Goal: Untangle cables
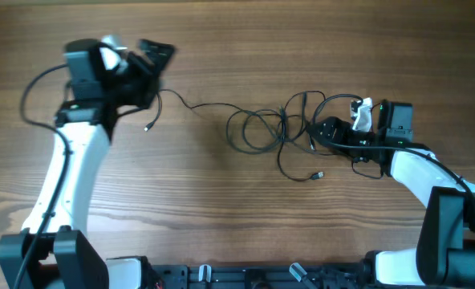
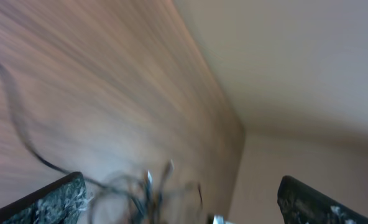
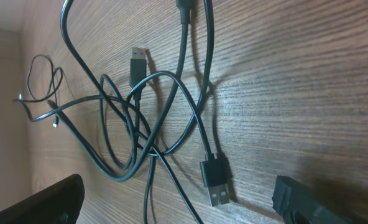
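Right wrist view: right claw (image 3: 176, 186) closest to lens, both fingers wide apart, gripping nothing. Just ahead of it a USB plug (image 3: 216, 183) lies flat on the table (image 1: 221, 217). Behind the plug the cables (image 3: 151, 149) cross one another several times, and a second plug (image 3: 137, 62) lies at 11 o'clock of that crossing. Overhead: the main knot (image 1: 284, 128) sits right of centre, toward 3 o'clock, with the right claw touching or just beside its 3 o'clock edge. Loose loops spread from the knot's 9 o'clock side. One strand (image 1: 193, 106) runs out of the loops toward 10 o'clock and passes beneath the left claw (image 2: 181, 180), which is raised off the table; a small plug (image 1: 147, 127) lies on the table near that arm. Left wrist view is badly blurred: fingers well apart, nothing visibly pinched. The strand is not hooked over a finger. Judgement on progress: early stage. One strand is partly drawn clear of the bundle; no cable is separated yet. The crossings at the knot remain to be worked apart, and each cable must then be laid out alone.
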{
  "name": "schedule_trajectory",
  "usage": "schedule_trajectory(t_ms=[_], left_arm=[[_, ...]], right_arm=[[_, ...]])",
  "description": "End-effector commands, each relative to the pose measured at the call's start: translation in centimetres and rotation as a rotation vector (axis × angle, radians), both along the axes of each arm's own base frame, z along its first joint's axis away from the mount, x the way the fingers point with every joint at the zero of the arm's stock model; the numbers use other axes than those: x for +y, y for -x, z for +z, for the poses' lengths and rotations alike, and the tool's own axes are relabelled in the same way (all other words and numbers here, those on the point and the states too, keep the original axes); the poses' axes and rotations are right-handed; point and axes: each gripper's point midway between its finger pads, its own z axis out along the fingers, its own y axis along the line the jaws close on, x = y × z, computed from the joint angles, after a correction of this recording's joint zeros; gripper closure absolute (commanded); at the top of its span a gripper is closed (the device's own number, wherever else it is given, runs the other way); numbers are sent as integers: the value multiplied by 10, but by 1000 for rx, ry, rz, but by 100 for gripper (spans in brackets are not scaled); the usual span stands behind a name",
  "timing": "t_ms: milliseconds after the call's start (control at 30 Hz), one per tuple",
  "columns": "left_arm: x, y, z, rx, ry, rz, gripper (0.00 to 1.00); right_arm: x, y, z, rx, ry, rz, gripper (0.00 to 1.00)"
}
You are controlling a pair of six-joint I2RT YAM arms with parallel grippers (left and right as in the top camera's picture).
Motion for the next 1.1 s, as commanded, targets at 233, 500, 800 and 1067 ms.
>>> schedule_trajectory(t_ms=[233, 500, 800, 1067], left_arm=[[-166, 34, -63, 376, 157, 125, 2], [-212, 42, -109, 505, 226, 156, 24], [-214, 44, -139, 471, 114, 237, 45], [-198, 33, -156, 434, 51, 329, 55]], right_arm=[[-3, -1, 2, 66, -37, -98, 0], [-3, 0, 2, 72, -39, -99, 0], [0, 1, 4, 71, -57, -85, 0], [5, 4, 6, 75, -86, -67, 0]])
